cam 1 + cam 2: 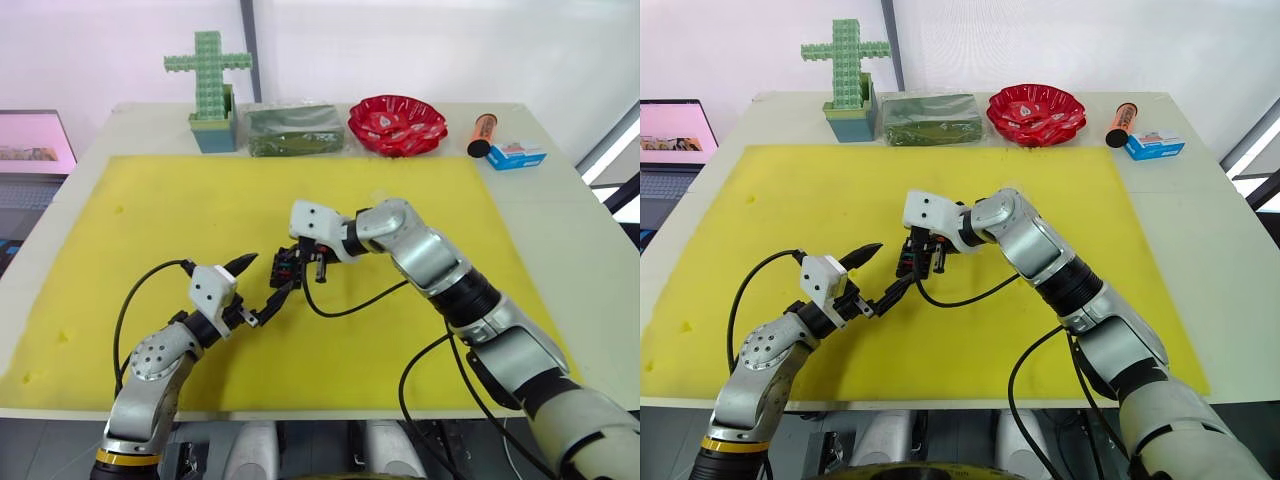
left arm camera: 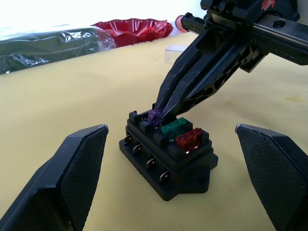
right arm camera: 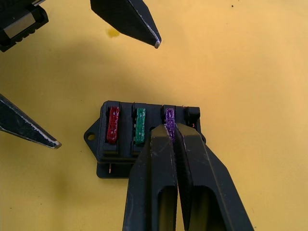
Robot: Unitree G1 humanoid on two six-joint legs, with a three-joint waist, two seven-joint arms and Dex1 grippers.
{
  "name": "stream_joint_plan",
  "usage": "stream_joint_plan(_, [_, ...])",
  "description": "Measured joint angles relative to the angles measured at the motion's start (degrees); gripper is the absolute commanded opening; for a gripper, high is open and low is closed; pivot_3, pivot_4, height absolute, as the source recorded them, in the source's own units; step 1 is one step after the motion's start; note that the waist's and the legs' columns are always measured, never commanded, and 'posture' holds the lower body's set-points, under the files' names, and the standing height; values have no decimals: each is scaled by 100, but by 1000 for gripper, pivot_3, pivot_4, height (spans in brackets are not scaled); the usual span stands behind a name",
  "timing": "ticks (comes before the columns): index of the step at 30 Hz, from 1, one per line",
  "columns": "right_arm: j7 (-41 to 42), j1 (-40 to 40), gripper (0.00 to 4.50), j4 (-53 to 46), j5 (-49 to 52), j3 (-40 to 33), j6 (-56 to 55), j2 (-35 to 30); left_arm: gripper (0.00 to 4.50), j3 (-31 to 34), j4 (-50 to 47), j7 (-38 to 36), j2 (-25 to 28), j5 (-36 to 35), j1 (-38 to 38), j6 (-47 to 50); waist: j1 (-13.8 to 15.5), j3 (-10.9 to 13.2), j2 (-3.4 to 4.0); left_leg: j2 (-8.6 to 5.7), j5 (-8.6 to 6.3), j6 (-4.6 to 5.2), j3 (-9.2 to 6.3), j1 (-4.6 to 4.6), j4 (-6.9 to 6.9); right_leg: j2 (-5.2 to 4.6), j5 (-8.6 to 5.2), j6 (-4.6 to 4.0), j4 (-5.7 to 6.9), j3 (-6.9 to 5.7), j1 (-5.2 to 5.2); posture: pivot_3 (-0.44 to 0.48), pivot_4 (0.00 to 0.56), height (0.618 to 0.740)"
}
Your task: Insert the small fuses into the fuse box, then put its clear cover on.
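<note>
**Purple fuse pinched at the fuse box, left claw spread wide**

Nearest the head camera is the left gripper [image 1: 262,283], just beside the fuse box [image 1: 289,267] on the robot's side, its two black fingers [image 2: 72,173] spread wide apart with nothing between them — one tip reaches the box's near edge, the other points past it. The fuse box sits on the yellow mat [image 1: 150,220], roughly at the mat's middle.

Over the box, from the far side, the right gripper [image 3: 169,129] comes down with its fingers pressed together on the purple fuse [image 3: 169,115], which stands in a slot of the box. Beside that slot, the green fuse [image 3: 140,126] is seated in the next one, and the red fuse [image 3: 113,124] in the slot after that, at the box's end opposite the purple one. A further slot beyond the purple fuse looks bare.

The clear cover [image 2: 177,50] lies on the mat well beyond the fuse box, toward the red bowl [image 1: 397,124].

Beyond the mat's far edge — well apart from the fuse box — stand a green block cross [image 1: 208,72] in a teal holder, a dark green packet [image 1: 294,130], the red bowl, an orange tube [image 1: 481,133] and a small blue-and-white box [image 1: 516,155].
</note>
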Motion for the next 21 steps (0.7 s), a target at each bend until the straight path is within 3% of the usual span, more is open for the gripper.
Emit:
stream_joint_plan(7, [0,0,23,1,0,-3,-2,1,4500,0,1,-4,1,2,-2,0,1,0,0,0,0,0,0,0,0,0,0,0,0,0,0,0,150,740])
stream_joint_plan(8, [-2,0,528,2,-1,-5,-3,1,4500,0,1,-4,1,2,-3,0,1,0,0,0,0,0,0,0,0,0,0,0,0,0,0,0,150,740])
stream_joint_plan(10, [-10,4,1053,51,-34,-6,3,1,4500,0,1,-4,1,2,-4,0,2,0,0,0,0,0,0,0,0,0,0,0,0,0,0,0,150,740])
stream_joint_plan(21, [-16,7,1053,57,28,-144,84,37,4500,-3,0,-1,1,7,-6,1,0,0,0,0,0,0,0,-1,-1,0,0,0,0,0,-1,0,150,740])
